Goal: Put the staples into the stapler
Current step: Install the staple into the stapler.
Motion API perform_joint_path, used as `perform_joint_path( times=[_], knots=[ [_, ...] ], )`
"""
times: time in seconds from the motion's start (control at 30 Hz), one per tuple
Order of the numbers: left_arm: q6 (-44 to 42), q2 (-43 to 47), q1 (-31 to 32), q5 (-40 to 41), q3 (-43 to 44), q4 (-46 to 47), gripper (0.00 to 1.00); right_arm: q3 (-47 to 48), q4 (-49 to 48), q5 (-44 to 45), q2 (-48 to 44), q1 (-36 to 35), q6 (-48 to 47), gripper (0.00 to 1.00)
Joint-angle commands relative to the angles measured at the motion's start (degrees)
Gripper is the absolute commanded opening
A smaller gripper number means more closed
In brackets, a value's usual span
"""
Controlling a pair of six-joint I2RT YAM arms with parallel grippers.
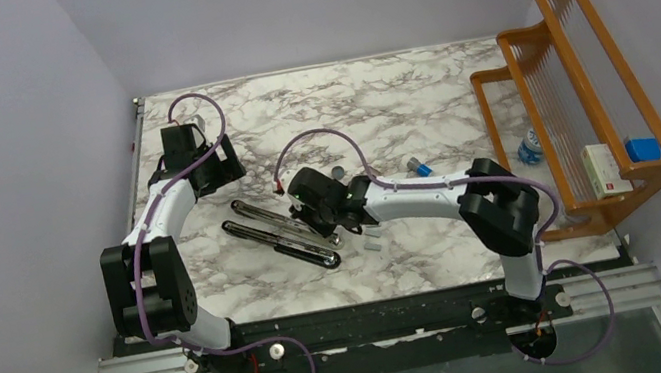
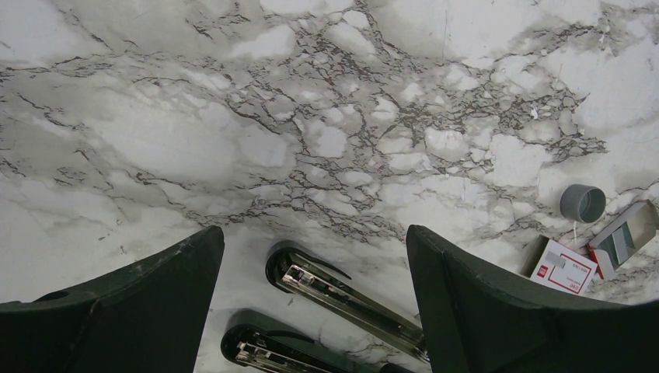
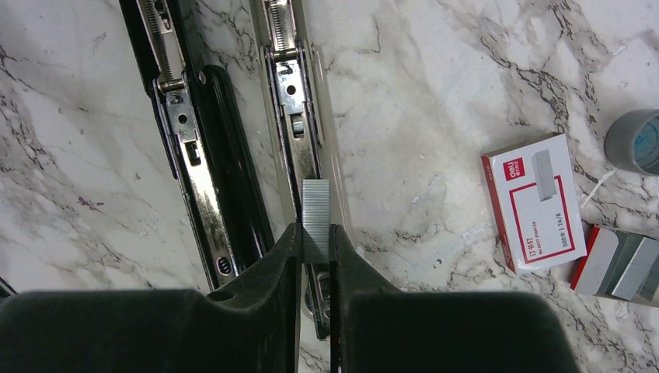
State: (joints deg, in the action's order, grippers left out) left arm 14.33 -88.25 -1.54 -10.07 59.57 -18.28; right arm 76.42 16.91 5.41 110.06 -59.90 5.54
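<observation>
Marble tabletop (image 1: 394,105), with the stapler (image 3: 299,116) lying opened flat so its channel faces up. My right gripper (image 3: 315,233) clenches a strip of staples (image 3: 315,214), aligned lengthwise over that channel for seating. My left gripper (image 2: 312,233) hovers released near the stapler's end, out of the way.

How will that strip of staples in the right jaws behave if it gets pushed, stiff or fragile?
Probably stiff and light: the strip of staples sticks out straight though the right jaws pinch only its near end. Likely fragile, as its fine ridges suggest many thin wires, so a sideways bump on the stapler might snap it.
</observation>
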Motion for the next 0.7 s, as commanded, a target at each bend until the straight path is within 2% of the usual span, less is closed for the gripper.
perform_joint_path(
  times=[0.0,0.67],
  knots=[
    [-0.5,0.6,-0.4,-1.0,0.8,0.7,0.90,3.1,6.2,-3.4,2.6,-0.2,-2.5,0.01],
    [-0.5,0.6,-0.5,-1.0,1.0,0.8,0.90,4.8,10.9,-3.8,2.3,2.3,-3.4,0.01]
  ],
)
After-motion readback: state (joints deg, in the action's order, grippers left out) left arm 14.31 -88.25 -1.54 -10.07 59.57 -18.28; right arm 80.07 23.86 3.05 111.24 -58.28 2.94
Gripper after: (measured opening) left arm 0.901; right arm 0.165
